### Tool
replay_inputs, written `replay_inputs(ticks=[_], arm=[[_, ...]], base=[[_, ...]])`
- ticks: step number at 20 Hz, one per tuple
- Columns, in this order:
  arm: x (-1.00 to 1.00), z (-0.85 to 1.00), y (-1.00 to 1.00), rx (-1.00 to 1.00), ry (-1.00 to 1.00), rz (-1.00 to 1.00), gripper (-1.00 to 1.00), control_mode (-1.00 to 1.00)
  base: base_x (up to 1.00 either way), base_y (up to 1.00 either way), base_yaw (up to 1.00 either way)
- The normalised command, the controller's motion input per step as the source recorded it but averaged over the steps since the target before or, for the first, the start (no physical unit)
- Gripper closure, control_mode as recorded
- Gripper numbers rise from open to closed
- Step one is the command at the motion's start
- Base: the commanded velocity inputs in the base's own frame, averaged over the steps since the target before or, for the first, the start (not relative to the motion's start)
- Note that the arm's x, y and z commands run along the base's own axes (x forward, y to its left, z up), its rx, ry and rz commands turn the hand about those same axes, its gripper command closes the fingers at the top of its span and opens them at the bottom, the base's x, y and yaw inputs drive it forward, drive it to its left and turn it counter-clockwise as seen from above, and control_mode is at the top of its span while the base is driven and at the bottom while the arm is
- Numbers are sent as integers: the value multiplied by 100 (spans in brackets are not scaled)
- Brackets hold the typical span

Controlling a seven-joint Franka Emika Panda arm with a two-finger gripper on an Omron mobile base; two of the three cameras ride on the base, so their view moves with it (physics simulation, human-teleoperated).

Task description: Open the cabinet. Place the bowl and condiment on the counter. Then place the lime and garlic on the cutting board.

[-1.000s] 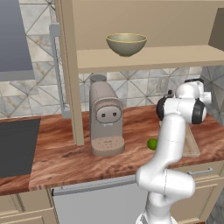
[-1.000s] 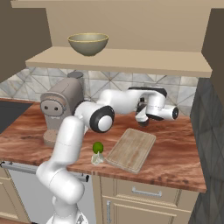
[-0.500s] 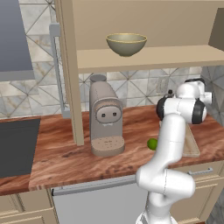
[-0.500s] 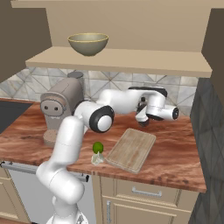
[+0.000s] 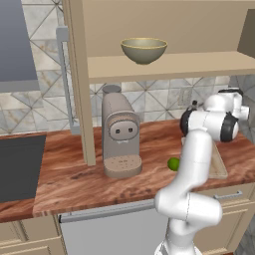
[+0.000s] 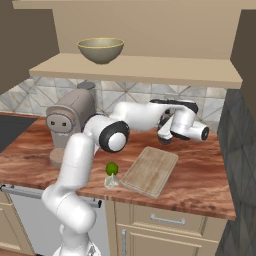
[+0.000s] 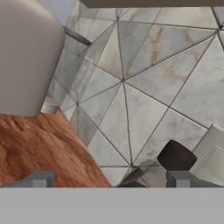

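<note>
The cabinet point(image 5: 169, 64) stands open, and the olive bowl point(image 5: 143, 50) point(image 6: 101, 49) sits on its shelf. My gripper point(image 6: 164, 139) is low over the counter point(image 6: 200, 170) by the tiled wall, behind the cutting board point(image 6: 150, 170). In the hand view the gripper point(image 7: 111, 179) is open, its fingertips point(image 7: 41, 178) far apart. The condiment's dark cap point(image 7: 176, 156) shows just above the right fingertip, free of both. The lime point(image 6: 112, 168) point(image 5: 173, 163) lies on the counter left of the board, and the pale garlic point(image 6: 111, 181) is against it at the counter's front edge.
A beige coffee machine point(image 5: 119, 132) point(image 6: 67, 120) stands on the counter left of the arm. The open cabinet door point(image 5: 77, 74) with its grey handle hangs edge-on beside it. A dark cooktop point(image 5: 20, 164) is at far left. A wall outlet point(image 7: 214, 153) is near the gripper.
</note>
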Motion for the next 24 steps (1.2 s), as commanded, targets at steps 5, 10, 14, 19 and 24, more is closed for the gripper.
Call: replay_inputs(ticks=[5, 10, 14, 19, 24], arm=[[-40, 29, 0, 0, -18, -5, -100, -100], [-57, 31, 0, 0, -23, -8, -100, -100], [-71, 27, 0, 0, -24, -10, -100, -100], [-71, 37, 0, 0, -26, -10, -100, -100], [-66, 33, 0, 0, -23, -10, -100, -100]], base=[[0, 0, 0], [0, 0, 0], [0, 0, 0], [0, 0, 0], [0, 0, 0]])
